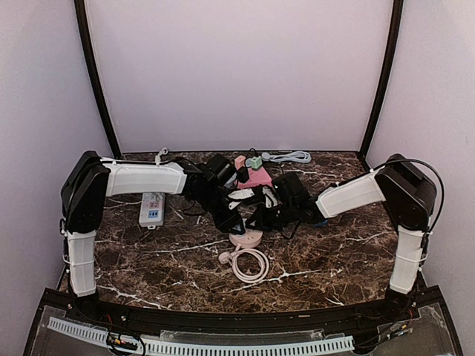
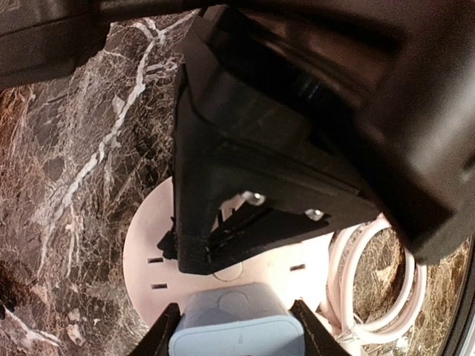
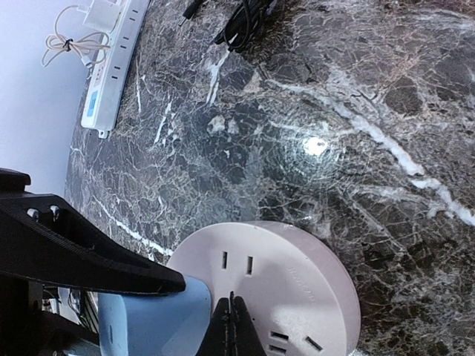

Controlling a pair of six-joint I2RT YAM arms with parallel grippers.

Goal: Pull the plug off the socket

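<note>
A round pale pink socket [image 1: 246, 239] lies flat on the marble table, with a light blue plug [image 2: 236, 326] standing on its face. My left gripper [image 2: 236, 335] is shut on the plug, one black finger [image 2: 159, 337] on each side. In the right wrist view the blue plug [image 3: 152, 319] sits at the left rim of the socket [image 3: 297, 282]. My right gripper [image 3: 231, 315] is shut, holds nothing, and rests its tips on the socket's top right beside the plug. From above, the left gripper [image 1: 234, 221] and the right gripper [image 1: 259, 219] meet over the socket.
A coiled white cord [image 1: 249, 264] lies just in front of the socket. A white power strip [image 1: 151, 208] lies to the left. At the back stand a pink block [image 1: 256, 176], a green adapter [image 1: 254, 161] and a white cable [image 1: 293, 156].
</note>
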